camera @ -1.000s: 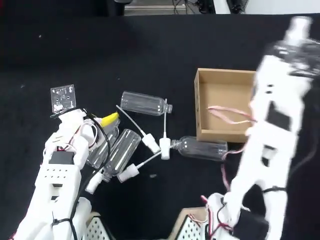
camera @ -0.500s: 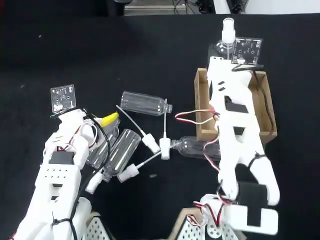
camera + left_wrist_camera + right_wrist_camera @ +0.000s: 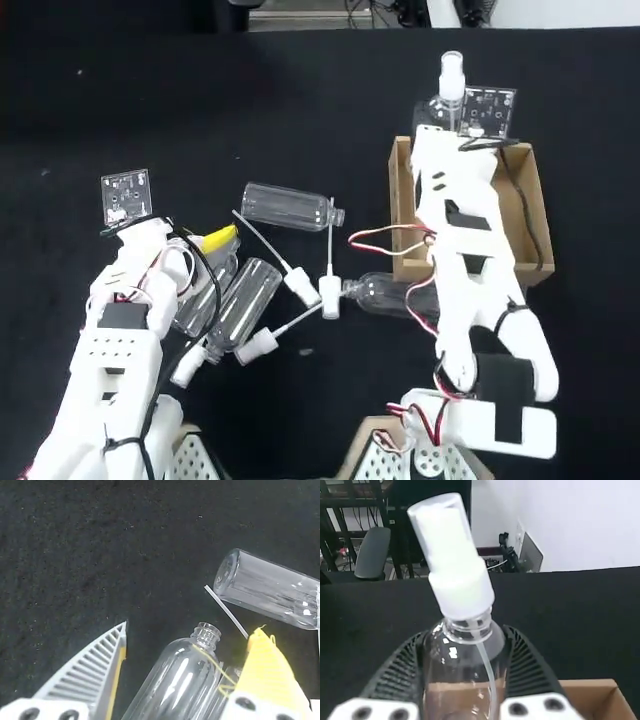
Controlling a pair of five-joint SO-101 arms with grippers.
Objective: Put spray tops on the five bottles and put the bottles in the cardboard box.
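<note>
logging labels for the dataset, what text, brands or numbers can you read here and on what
No readable text anywhere in these views.
The square board on the left wrist: dark marks, too small to read.
The square board on the right wrist: dark marks, too small to read.
The spray-topped bottle: clear, no label.
The cardboard box: plain walls, no print seen.

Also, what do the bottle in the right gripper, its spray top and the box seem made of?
The bottle looks like clear glossy plastic: the dip tube shows through it. Its spray top seems smooth, opaque white plastic. The box looks like matte brown cardboard, judging by its thin, flat walls.
</note>
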